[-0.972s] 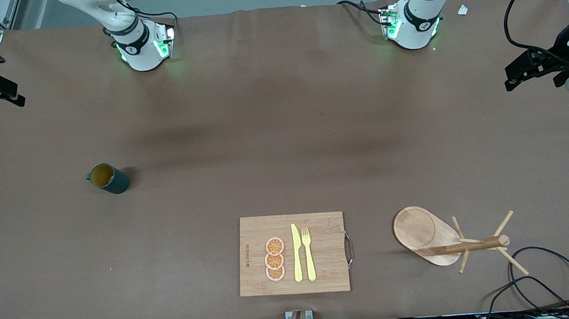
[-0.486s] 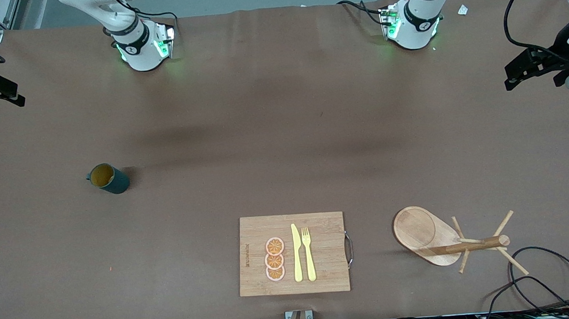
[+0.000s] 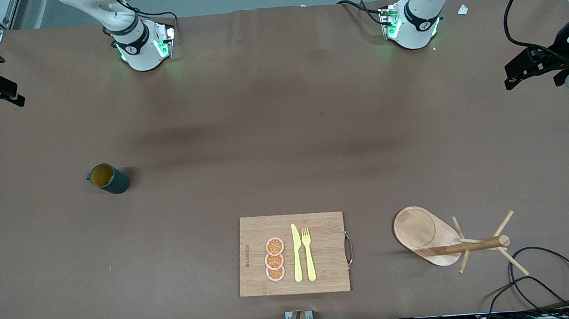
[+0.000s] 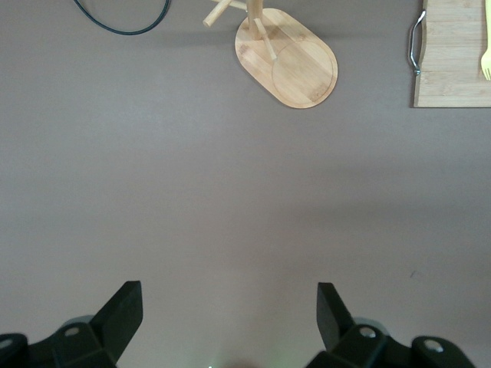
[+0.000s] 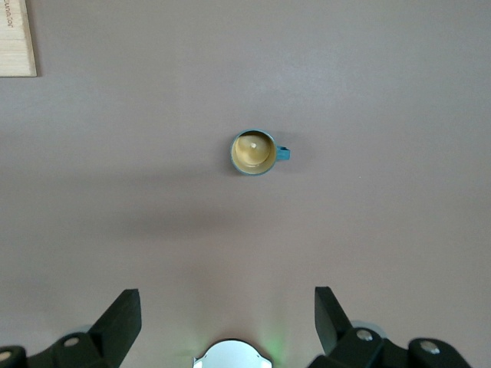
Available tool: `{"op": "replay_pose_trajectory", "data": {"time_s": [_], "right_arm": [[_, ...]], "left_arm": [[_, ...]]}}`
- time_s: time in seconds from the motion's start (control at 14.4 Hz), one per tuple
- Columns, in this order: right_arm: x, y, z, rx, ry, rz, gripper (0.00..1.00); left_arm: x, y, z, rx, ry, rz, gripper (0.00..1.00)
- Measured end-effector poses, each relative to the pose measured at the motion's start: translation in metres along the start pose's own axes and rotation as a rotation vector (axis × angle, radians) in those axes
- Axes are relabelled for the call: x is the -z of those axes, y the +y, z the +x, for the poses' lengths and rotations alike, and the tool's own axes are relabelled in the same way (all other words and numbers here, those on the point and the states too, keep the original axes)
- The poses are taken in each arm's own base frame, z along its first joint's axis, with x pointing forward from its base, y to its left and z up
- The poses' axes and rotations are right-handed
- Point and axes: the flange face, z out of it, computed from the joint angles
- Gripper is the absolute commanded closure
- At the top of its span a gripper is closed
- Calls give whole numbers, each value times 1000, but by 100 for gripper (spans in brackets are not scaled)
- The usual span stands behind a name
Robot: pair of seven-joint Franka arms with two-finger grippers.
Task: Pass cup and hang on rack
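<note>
Standing upright toward the right arm's end of the bench (image 3: 282, 129): cup (image 3: 108, 179), well apart from the rack (image 3: 450, 240) at the left arm's end. Right claw (image 5: 228, 322), spread and empty, hangs high over bare bench with the cup ahead of its fingers; nearer arm by judgement. Left claw (image 4: 230, 318), spread, waits facing the rack.

The front camera is sitting high up, looking down across the whole table at both arm bases. Each wrist camera is hanging high, aiming straight down past its own fingers. The left one is sharing the rack (image 4: 295, 65) (image 3: 422, 235) and a cutting board (image 4: 454, 54) (image 3: 292, 254) edge with the front view; the right one is sharing the cup (image 5: 254, 152) (image 3: 108, 178).
</note>
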Motion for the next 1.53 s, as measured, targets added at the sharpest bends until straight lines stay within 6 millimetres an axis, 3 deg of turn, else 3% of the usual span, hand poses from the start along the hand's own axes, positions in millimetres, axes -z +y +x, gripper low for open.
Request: {"op": "replay_pose_trajectory", "data": {"time_s": [0.97, 1.53], "right_arm": [[0, 1, 0, -2, 0, 0, 0], [1, 2, 0, -9, 2, 0, 0]], "left_arm": [[-2, -2, 1, 3, -2, -1, 0], [-10, -5, 14, 7, 22, -7, 0]]}}
